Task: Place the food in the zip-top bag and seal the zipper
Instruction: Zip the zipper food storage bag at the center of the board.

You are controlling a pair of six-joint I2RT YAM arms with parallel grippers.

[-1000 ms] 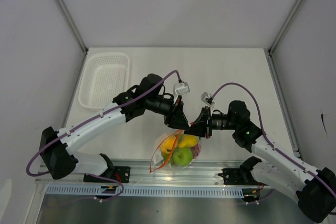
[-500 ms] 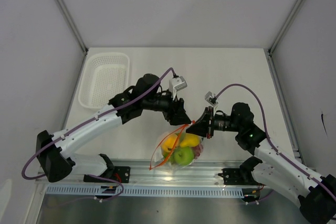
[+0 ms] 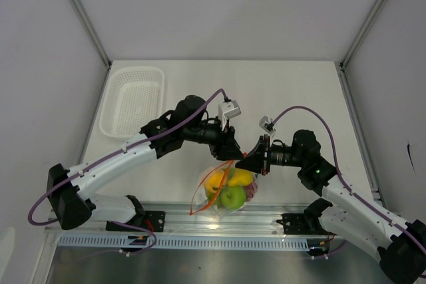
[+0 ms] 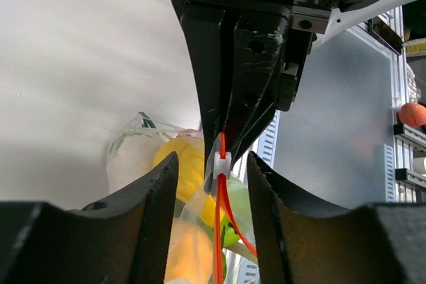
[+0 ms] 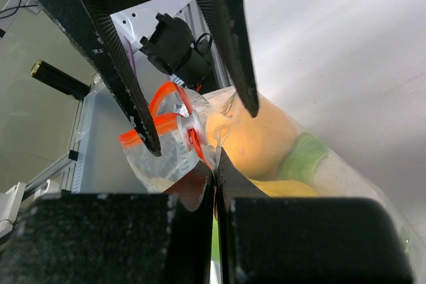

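The zip-top bag (image 3: 225, 191) is sitting low in the centre of the top view, with the green apple (image 3: 231, 197) and yellow fruit (image 3: 214, 181) already inside. Its orange-red zipper (image 4: 219, 231) is still looping loose. Just above it, my right gripper (image 3: 247, 162) is pinching fully closed on the zipper's end. The left gripper (image 4: 213, 161) backed off up-left and widened a moment ago. Now it is coming back in, jaws partly apart and holding nothing, straddling the white slider (image 4: 220, 163) without touching it. I am reading that as lining up a fresh grip to start sealing. Farther off, at upper left, the white basket (image 3: 137, 69) is sitting. I am finding no readable writing anywhere.
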